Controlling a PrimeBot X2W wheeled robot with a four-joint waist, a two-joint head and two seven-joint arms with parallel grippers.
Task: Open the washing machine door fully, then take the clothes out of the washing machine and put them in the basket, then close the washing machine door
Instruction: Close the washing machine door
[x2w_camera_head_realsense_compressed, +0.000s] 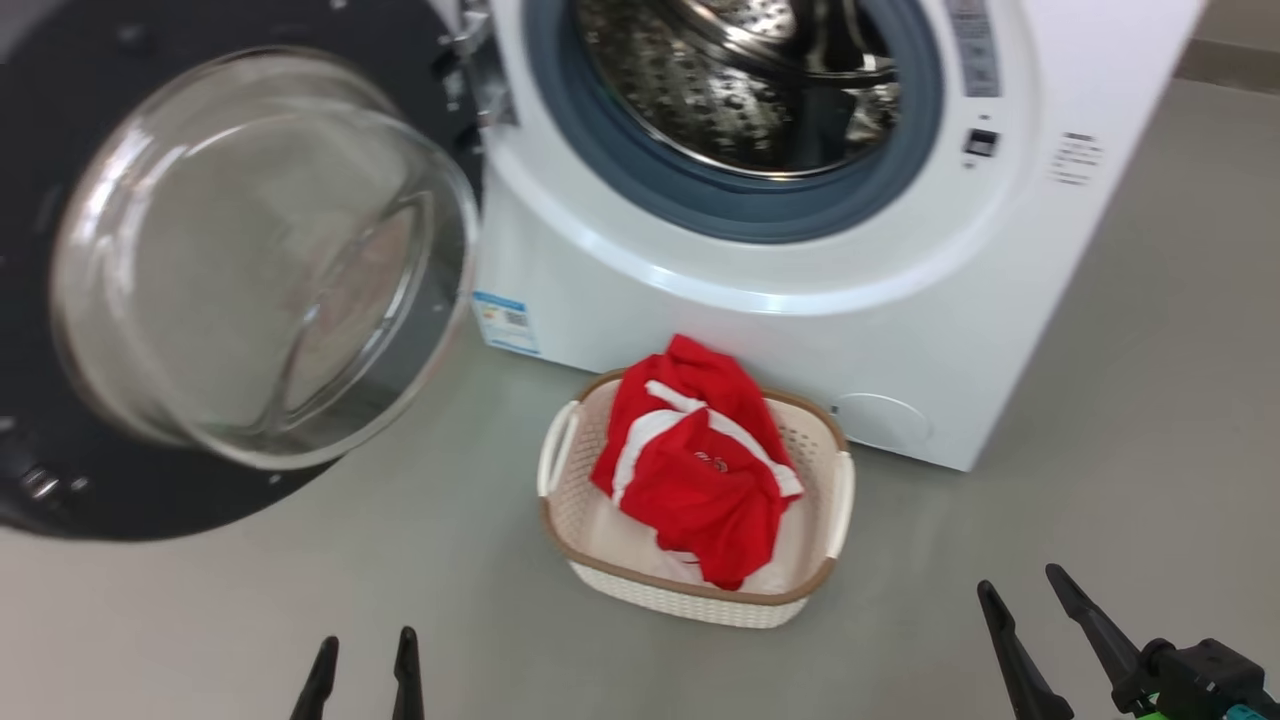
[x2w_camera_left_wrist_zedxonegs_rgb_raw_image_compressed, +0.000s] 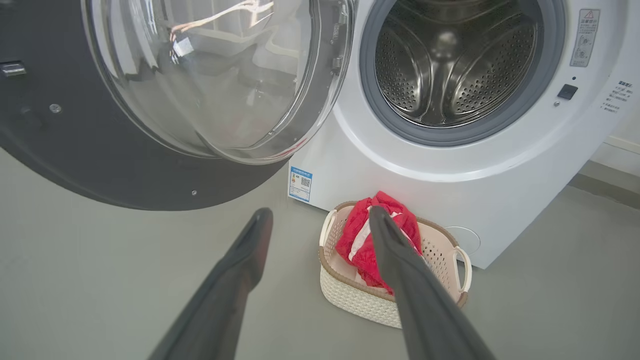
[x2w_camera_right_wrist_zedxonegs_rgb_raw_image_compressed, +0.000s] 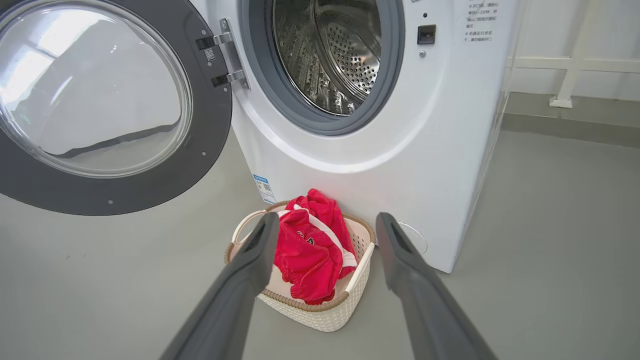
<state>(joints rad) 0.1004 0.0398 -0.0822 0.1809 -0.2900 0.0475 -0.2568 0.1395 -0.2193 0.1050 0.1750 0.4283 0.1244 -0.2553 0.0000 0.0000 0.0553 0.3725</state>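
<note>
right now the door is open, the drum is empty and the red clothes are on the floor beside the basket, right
One slip: the head view shows the red clothes in the basket, not beside it. The rest holds.

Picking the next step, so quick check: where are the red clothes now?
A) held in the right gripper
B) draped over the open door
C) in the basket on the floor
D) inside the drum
C: the clothes lie heaped in the basket, which stands on the floor in front of the washing machine.

Left tool (x2w_camera_head_realsense_compressed: 368, 636) slim, black, tapered, right tool (x2w_camera_head_realsense_compressed: 1020, 578) likewise, black-and-green wrist block (x2w_camera_head_realsense_compressed: 1190, 678)
</note>
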